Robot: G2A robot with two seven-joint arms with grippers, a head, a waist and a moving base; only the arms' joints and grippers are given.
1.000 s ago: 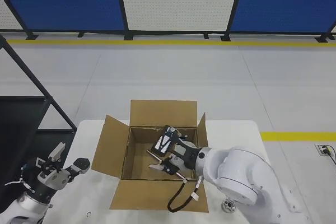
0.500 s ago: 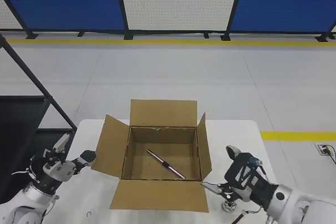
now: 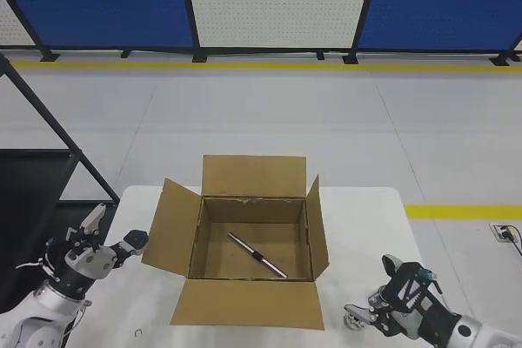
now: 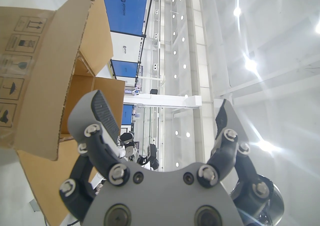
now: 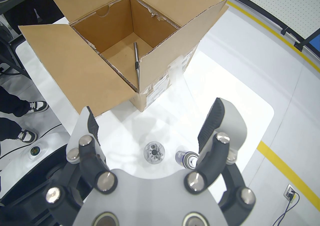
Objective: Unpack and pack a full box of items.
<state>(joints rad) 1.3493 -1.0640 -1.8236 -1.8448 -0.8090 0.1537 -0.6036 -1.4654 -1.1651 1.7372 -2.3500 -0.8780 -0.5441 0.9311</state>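
An open cardboard box (image 3: 244, 174) stands in the middle of the white table (image 3: 365, 226), all flaps folded out. A slim silver pen (image 3: 257, 255) lies slanted on its floor, also visible in the right wrist view as the pen (image 5: 135, 55) inside the box (image 5: 75, 66). My right gripper (image 3: 378, 291) hovers open and empty over the table's front right corner, right of the box; its own view shows the right gripper (image 5: 153, 109) above a small round metal part and a small can. My left gripper (image 3: 115, 228) is open and empty just left of the box's left flap (image 4: 37, 86), and the left gripper (image 4: 161, 101) points upward.
A small round metal part (image 3: 355, 319) lies on the table under my right gripper, seen as a toothed disc (image 5: 154, 153) beside a small can (image 5: 185, 158). A black rack (image 3: 26, 191) stands left of the table. The table's right half (image 5: 240, 91) is otherwise bare.
My right arm has pulled out of the box and drawn back to the front right corner. The pen now lies uncovered on the box floor. The left gripper shifted slightly.
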